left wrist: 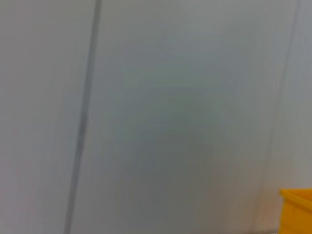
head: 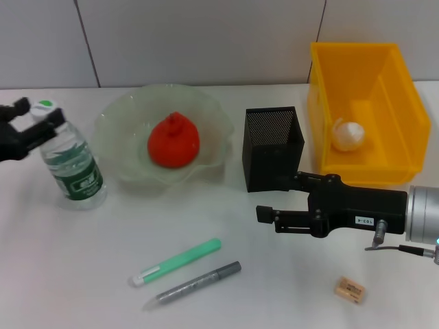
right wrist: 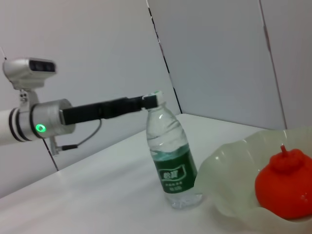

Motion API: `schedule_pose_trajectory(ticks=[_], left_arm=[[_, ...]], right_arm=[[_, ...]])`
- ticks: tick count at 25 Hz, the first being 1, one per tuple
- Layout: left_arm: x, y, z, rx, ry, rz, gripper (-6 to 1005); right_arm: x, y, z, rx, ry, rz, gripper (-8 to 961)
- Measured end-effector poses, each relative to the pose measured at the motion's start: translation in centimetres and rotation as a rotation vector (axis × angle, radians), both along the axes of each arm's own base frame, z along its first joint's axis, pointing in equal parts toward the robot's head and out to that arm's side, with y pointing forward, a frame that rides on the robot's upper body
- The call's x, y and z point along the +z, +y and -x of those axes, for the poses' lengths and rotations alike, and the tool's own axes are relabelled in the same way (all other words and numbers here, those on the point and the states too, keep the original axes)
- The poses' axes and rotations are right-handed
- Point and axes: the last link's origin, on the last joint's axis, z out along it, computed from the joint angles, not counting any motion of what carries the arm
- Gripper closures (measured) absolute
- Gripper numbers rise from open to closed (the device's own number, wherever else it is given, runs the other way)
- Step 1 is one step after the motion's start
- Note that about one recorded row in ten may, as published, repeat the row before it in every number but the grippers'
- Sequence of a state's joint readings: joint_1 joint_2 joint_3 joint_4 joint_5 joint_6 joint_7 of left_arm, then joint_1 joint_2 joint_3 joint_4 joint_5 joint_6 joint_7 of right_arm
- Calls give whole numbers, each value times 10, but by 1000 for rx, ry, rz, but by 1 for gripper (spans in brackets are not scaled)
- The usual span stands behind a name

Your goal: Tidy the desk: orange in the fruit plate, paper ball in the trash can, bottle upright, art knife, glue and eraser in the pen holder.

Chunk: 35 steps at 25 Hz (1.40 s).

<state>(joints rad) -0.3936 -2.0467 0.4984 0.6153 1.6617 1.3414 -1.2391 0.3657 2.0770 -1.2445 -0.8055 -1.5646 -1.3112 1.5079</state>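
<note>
So the bottle [head: 70, 164] step looks like the one in hand. It's standing upright on the desk [head: 82, 274] just beside the fruit plate [head: 116, 123], and the left gripper's fingers are up at the white cap. From the right wrist view the bottle sits square on its base, so the next move is probably just backing off without tipping it.

The orange [head: 173, 140] sits in the plate, and the paper ball [head: 348, 134] is in the yellow trash can [head: 398, 103]. Left to do, by the look of it: the green-and-white stick [head: 177, 262] and the grey pen-shaped tool [head: 193, 285] lying side by side near the front edge, plus the eraser [head: 350, 289] off to the right. The pen holder [head: 272, 147] stands between plate and bin.

The right gripper [head: 263, 213] hovers just in front of the holder, jaws wide open, carrying nothing.

The bottle's green label has white print but it's not readable. The right arm has a small sticker, also too small to read.
</note>
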Motion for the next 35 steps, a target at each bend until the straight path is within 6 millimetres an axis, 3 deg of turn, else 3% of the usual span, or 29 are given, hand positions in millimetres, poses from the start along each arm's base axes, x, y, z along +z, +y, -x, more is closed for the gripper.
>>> schedule_pose_trajectory(ticks=[1, 5, 8, 9, 13, 15, 18, 20, 23, 24, 28, 29, 35], left_arm=[[14, -8, 6, 2, -10, -18, 249], [32, -27, 12, -34, -15, -19, 222], [42, -52, 15, -106, -21, 13, 199], [44, -72, 16, -160, -19, 32, 192], [44, -93, 16, -215, -15, 44, 193], [39, -116, 19, -257, -7, 61, 193], [37, -122, 18, -277, -1, 71, 194], [24, -136, 14, -343, 7, 152, 195], [20, -138, 12, -357, 5, 186, 196], [15, -138, 10, -370, 3, 221, 196], [10, -138, 8, -382, 3, 256, 197], [-9, -137, 0, -428, 5, 363, 197], [-17, -136, -3, -451, 26, 407, 197]], right_arm=[[0, 0, 0, 0, -1, -2, 145], [3, 2, 2, 10, -23, 5, 145], [8, 4, 7, 12, -95, 44, 145], [13, 6, 14, 15, -165, 70, 145], [22, 9, 25, 10, -241, 93, 145], [31, 10, 43, 25, -306, 132, 145], [35, 11, 48, 31, -327, 139, 145], [45, 17, 67, 11, -473, 174, 145], [47, 19, 73, 2, -514, 186, 144], [49, 23, 87, -19, -590, 221, 144], [48, 30, 103, -61, -685, 268, 144], [44, 33, 112, -83, -741, 288, 144], [24, 38, 135, -24, -860, 301, 144]])
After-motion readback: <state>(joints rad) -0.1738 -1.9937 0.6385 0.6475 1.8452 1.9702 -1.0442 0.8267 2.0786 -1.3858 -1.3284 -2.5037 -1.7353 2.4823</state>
